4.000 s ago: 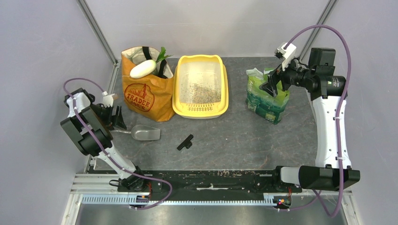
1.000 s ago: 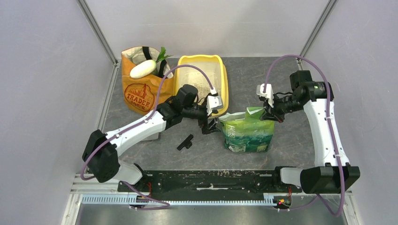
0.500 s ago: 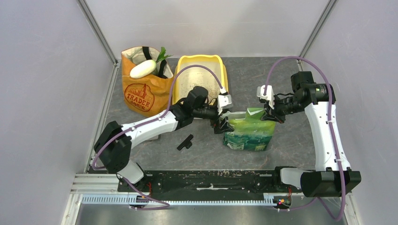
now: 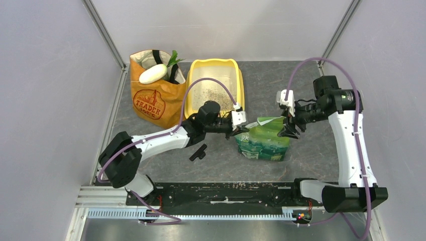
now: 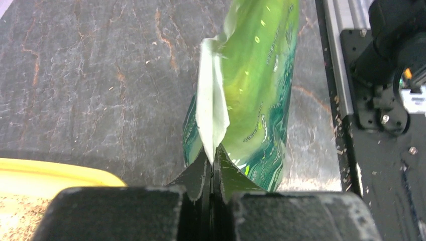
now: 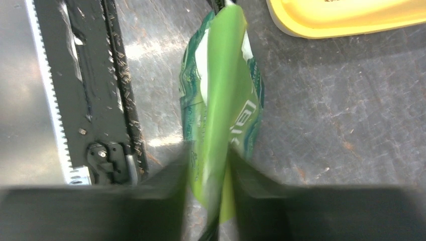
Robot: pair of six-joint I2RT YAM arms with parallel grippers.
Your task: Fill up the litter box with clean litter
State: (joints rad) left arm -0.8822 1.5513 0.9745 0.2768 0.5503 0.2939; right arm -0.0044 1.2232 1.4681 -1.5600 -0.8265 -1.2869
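The yellow litter box (image 4: pixel 190 95) stands at the back centre, with a thin speckled layer of litter (image 4: pixel 213 93) in its pale basin. A green foil bag (image 4: pixel 263 143) stands upright on the table in front of its right side. My left gripper (image 4: pixel 242 129) is shut on the bag's upper left edge. In the left wrist view my left gripper (image 5: pixel 213 155) pinches the bag's (image 5: pixel 256 75) white seam. My right gripper (image 4: pixel 290 128) is at the bag's upper right edge. In the right wrist view my right gripper (image 6: pixel 210 150) is open and blurred, with the bag's (image 6: pixel 221 85) edge between the spread jaws.
An orange paper grocery bag (image 4: pixel 153 98) holding a white radish and greens stands left of the litter box. A small black part (image 4: pixel 199 152) lies on the table under my left arm. The black base rail (image 4: pixel 226 191) runs along the near edge. Walls close both sides.
The bag has come from the back right to the middle of the table. In the last second my left gripper shut on its left edge and my right gripper opened.
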